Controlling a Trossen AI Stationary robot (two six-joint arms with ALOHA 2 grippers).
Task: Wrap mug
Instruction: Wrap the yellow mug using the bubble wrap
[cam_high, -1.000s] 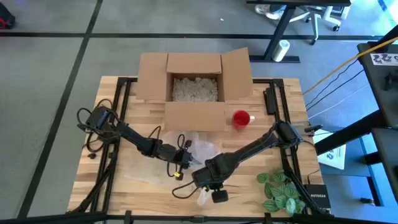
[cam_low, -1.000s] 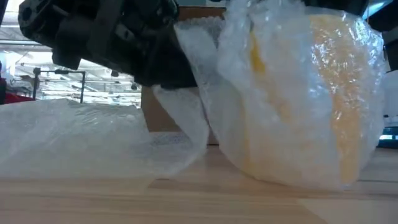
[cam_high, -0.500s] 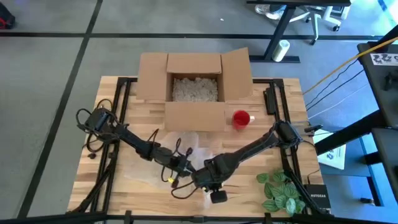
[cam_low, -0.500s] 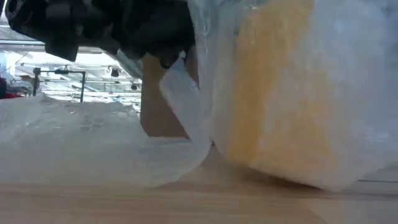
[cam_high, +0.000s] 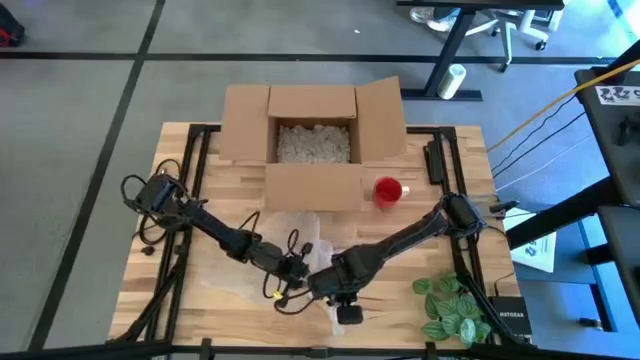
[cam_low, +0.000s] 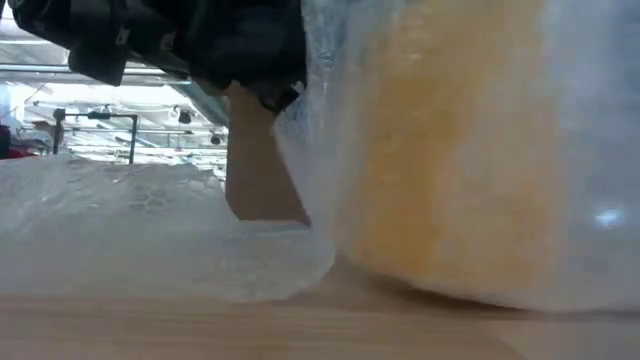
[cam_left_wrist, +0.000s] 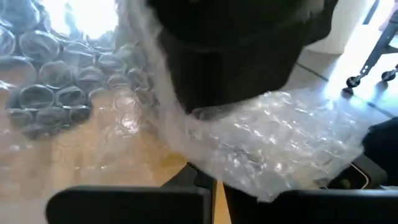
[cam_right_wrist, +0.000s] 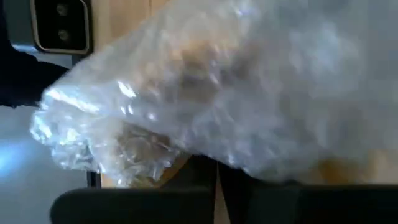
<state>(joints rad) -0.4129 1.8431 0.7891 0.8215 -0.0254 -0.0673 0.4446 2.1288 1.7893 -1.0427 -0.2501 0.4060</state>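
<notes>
I see one box (cam_high: 312, 130) at upper centre of the high view, flaps open, filled with pale packing fill (cam_high: 313, 143). One red cup (cam_high: 388, 190) stands just right of the box front; what's inside it I can't tell.

One yellow mug (cam_low: 450, 170), swaddled in bubble wrap (cam_low: 150, 240), sits at lower centre of the table (cam_high: 200, 190). In the low view it fills the right half of the frame, yellow showing through the plastic, with loose wrap trailing left across the wood. In the high view both arms cover the mug, so I can't see it there.

Two grippers, both at the bundle. Left gripper (cam_high: 296, 276) comes in from the left. Right gripper (cam_high: 336, 290) comes in from the right. They meet almost touching. I can't tell whether either set of jaws is apart or together, since wrap hides the tips in both wrist views.

One plant (cam_high: 452, 305) lies at lower right. One black block (cam_high: 435, 163) rests on the table's right rail. Cables (cam_high: 150, 215) are bundled at the left arm's base.
</notes>
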